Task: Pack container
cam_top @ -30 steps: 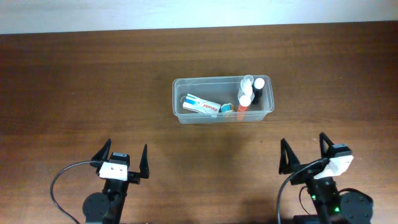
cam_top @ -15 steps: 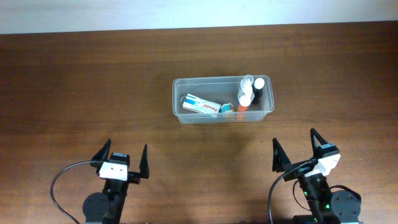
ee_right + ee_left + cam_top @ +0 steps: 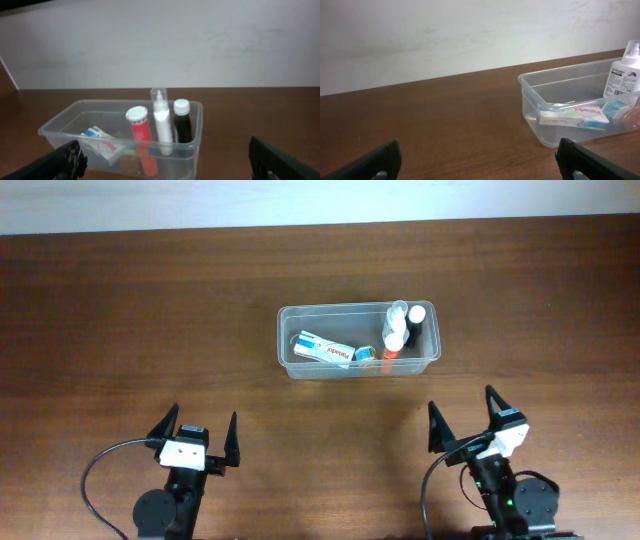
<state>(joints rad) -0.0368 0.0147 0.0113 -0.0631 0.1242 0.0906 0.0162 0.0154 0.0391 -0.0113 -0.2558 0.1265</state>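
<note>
My right claw [image 3: 462, 415] has swung to its own left over the last second, drawing in from the right side of the surface [image 3: 150, 330] toward the middle. It now points almost at the right end of the container [image 3: 340, 307], well short of it.

left hand [image 3: 204, 422] and right hand [image 3: 461, 408], each wide open (and empty), low, forward-facing, well apart
</note>
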